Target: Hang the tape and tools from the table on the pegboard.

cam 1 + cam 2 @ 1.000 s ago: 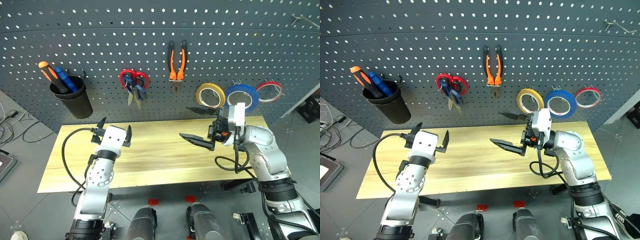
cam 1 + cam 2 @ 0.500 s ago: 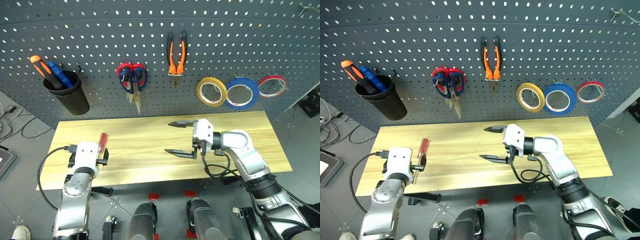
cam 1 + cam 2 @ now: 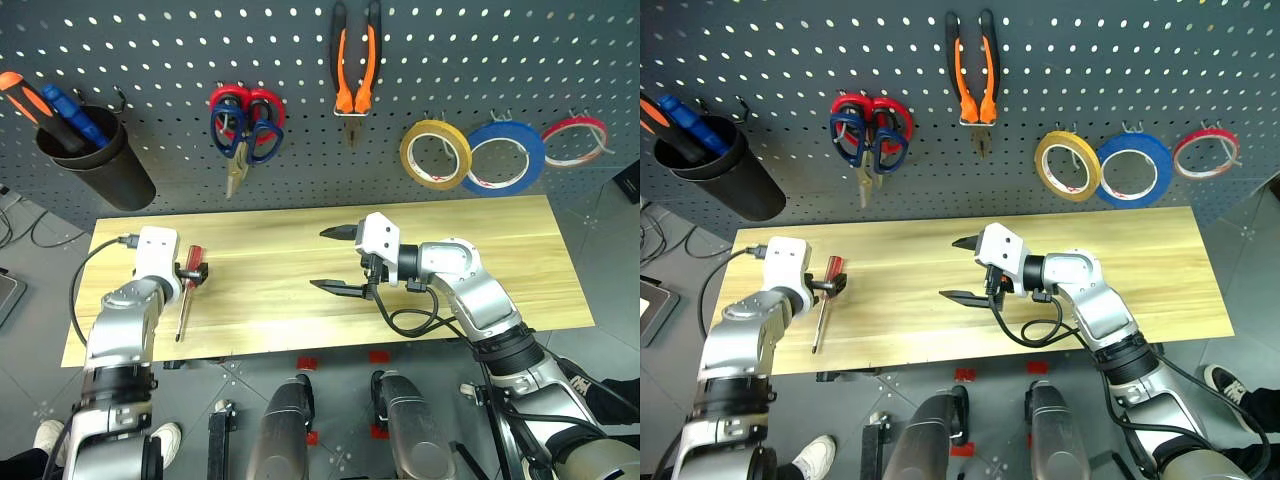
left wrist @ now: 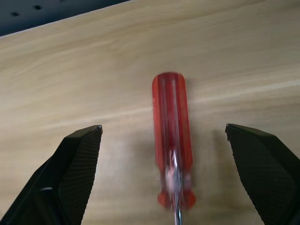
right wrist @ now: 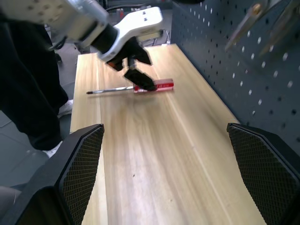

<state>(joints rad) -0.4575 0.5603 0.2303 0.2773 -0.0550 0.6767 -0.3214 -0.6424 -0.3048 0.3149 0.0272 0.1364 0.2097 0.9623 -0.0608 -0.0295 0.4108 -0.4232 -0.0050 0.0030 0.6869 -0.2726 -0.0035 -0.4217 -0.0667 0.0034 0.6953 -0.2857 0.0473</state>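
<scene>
Screwdriver [image 3: 188, 291]: lies flat near the left end of the table [image 3: 480, 250], red handle toward the pegboard [image 3: 500, 60], shaft toward the front edge.
Left gripper [image 3: 193, 272]: fingers spread wide, straddling the red handle, not touching it.
Right gripper [image 3: 331, 260]: fingers spread, empty, above the table's middle.
Pegboard: blue tape [image 3: 505, 158], blue-handled scissors [image 3: 240, 135] and orange pliers [image 3: 356, 62] hang on hooks.
</scene>
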